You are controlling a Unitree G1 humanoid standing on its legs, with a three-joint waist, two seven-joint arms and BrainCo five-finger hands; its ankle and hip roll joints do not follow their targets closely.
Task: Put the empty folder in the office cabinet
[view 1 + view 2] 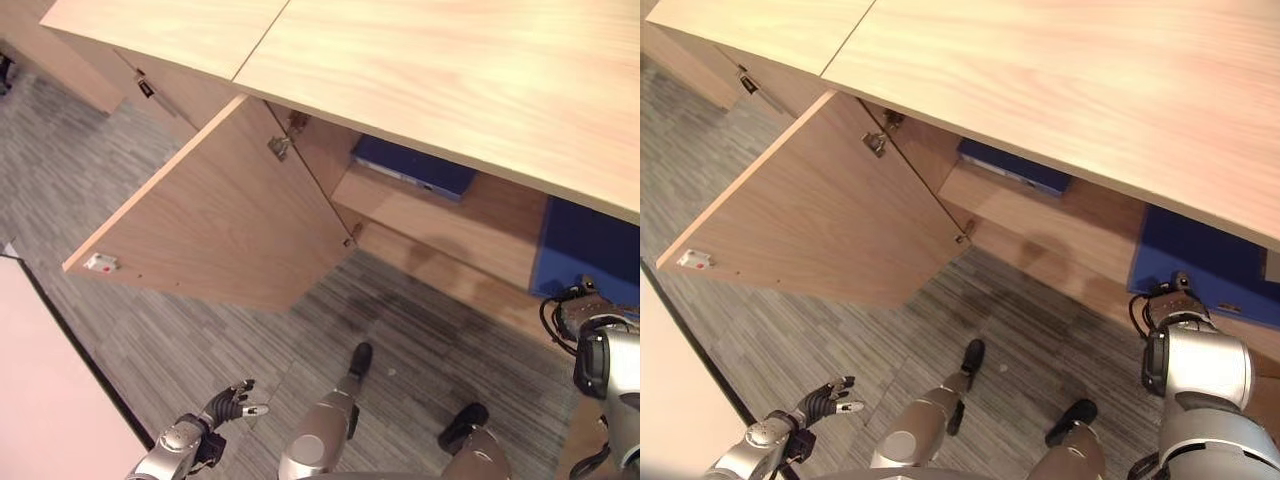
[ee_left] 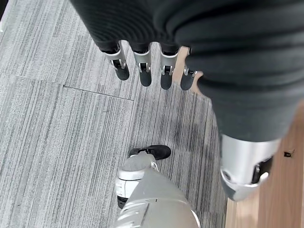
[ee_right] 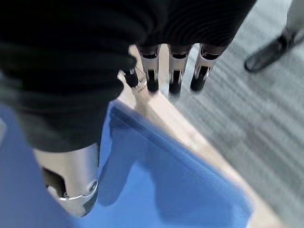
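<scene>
Right robot hand (image 3: 156, 71) fingers straight, empty, above blue folder (image 3: 166, 185) at cabinet (image 1: 450, 70) shelf edge; left robot hand (image 1: 232, 403) relaxed

A low wooden cabinet (image 1: 440, 70) with a pale top stands on grey striped carpet floor (image 1: 200, 340). Its left door (image 1: 210, 215) hangs swung open over the carpet, metal hinges showing at the inner edge. Inside, a wooden shelf (image 1: 440, 215) crosses the opening, and a blue folder (image 1: 415, 165) lies flat on it, toward the back. Lower right, on the same shelf, a second blue folder (image 1: 1200, 265) rests near the front edge. A pale desk (image 1: 50, 400) edge stands at the near left.
</scene>
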